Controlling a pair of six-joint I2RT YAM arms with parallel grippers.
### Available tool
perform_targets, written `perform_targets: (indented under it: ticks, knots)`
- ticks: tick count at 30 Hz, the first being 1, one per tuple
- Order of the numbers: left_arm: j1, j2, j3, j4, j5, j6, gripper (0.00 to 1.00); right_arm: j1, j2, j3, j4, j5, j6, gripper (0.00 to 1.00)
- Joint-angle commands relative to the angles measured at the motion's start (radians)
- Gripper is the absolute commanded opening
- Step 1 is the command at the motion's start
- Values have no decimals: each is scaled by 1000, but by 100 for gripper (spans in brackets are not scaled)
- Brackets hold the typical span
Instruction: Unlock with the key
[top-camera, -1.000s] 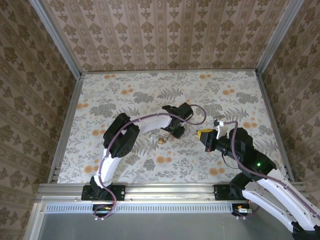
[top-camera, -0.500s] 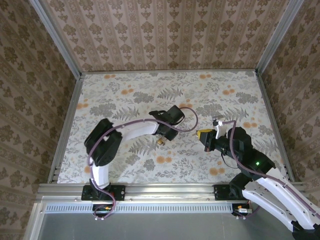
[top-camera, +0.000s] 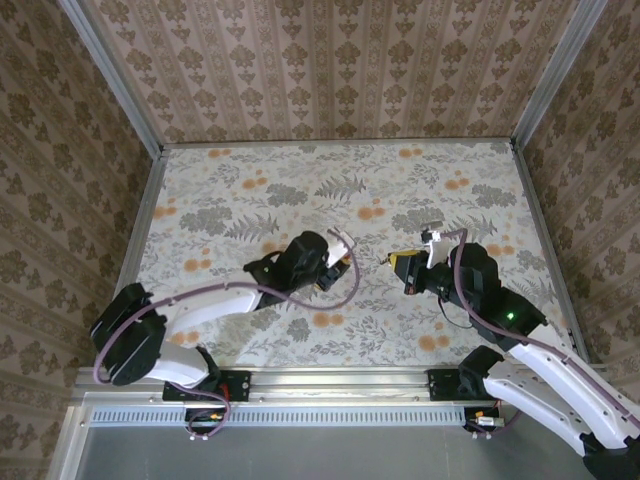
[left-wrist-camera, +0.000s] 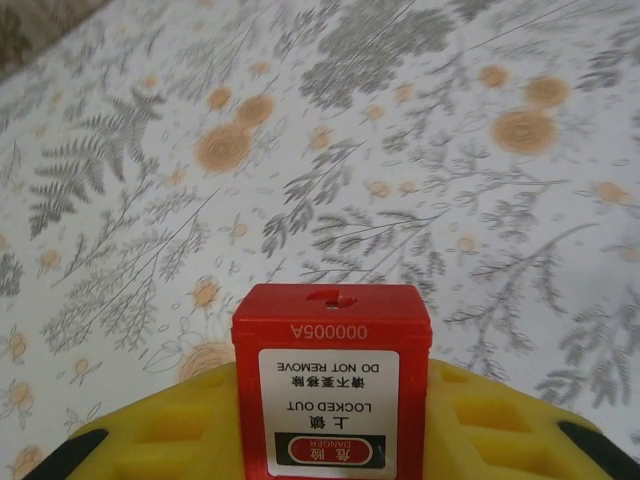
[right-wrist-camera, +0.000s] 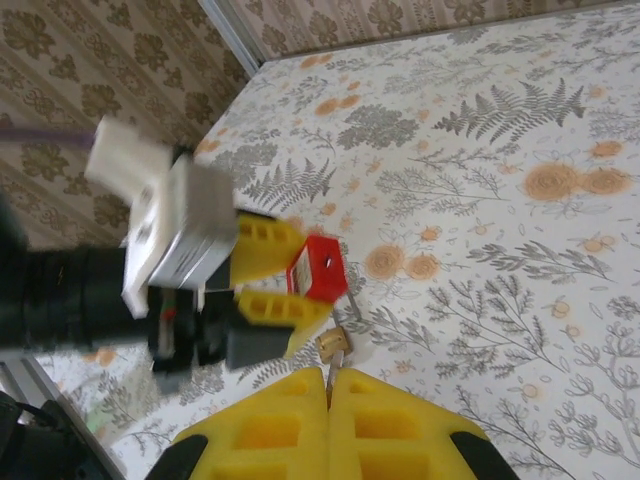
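Clamping the red padlock (left-wrist-camera: 331, 385) keyhole-outward, the left end effector (top-camera: 330, 272) readies it for the key (right-wrist-camera: 333, 348) pinched just beside it in the right end effector (right-wrist-camera: 329, 385).

The left arm's elbow (top-camera: 128, 338) swings far away from the right gripper (top-camera: 397, 263); the left gripper (right-wrist-camera: 298, 277), clasping the red padlock (left-wrist-camera: 332, 375), now faces it.
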Motion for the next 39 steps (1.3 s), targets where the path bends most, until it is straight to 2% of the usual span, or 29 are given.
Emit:
perform_targets:
  ticks: [1, 7, 13, 25, 39]
  knots:
    - [-39, -85, -74, 238, -2, 86, 35, 1, 21, 30, 70, -36, 52, 0]
    - [-127, -144, -122, 306, -78, 169, 35, 64, 108, 19, 177, -30, 95, 0]
    - [-179, -186, -139, 304, -128, 193, 34, 70, 78, 64, 142, -42, 47, 0]
    - [-229, -172, -128, 301, -186, 237, 32, 70, 47, 15, 183, -83, 128, 0]
    - [-239, -164, -115, 292, -197, 240, 30, 65, 53, -47, 218, -76, 157, 0]
